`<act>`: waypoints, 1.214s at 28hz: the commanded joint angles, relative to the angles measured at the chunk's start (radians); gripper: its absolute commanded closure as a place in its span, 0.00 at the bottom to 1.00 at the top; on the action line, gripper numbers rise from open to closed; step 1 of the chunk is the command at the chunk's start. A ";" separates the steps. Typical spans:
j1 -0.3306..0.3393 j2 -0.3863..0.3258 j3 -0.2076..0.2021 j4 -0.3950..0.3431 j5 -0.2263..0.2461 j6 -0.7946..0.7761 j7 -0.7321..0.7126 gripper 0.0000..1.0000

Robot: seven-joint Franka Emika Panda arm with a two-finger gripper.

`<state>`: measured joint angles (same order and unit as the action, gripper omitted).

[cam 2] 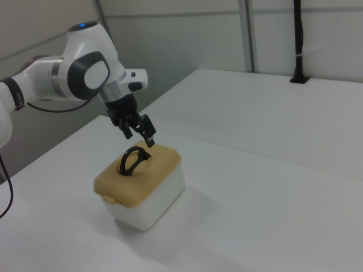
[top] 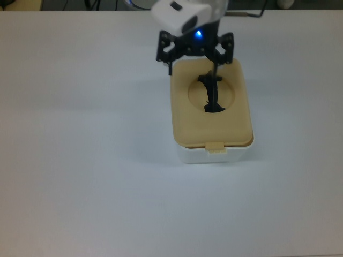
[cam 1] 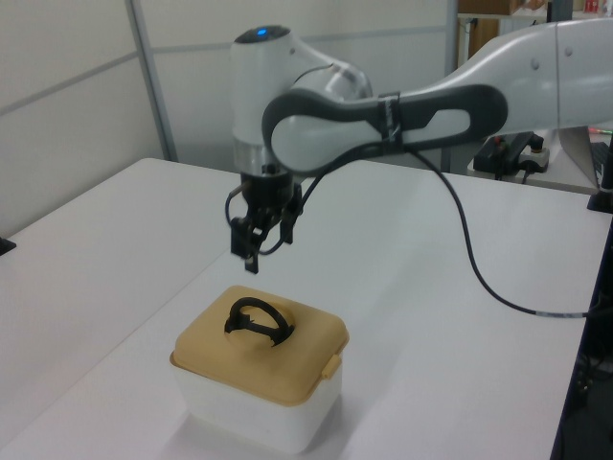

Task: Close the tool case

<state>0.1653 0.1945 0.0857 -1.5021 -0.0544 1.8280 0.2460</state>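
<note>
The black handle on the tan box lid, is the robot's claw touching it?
Apart. In the left view the end effector hangs above the black curved handle of the tan plastic lid, with bare white table showing between them.

My gripper [top: 194, 49] hangs in the air, empty.
Its fingers [cam 2: 151, 136] point downward, spread apart, wrist above, arm bent.
</note>
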 commanded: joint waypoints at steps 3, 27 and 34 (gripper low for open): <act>-0.081 -0.111 -0.006 -0.023 0.019 -0.107 -0.120 0.00; -0.213 -0.227 -0.012 -0.101 0.011 -0.185 -0.214 0.00; -0.210 -0.210 -0.011 -0.101 0.013 -0.181 -0.214 0.00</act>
<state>-0.0475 -0.0023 0.0772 -1.5766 -0.0547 1.6433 0.0536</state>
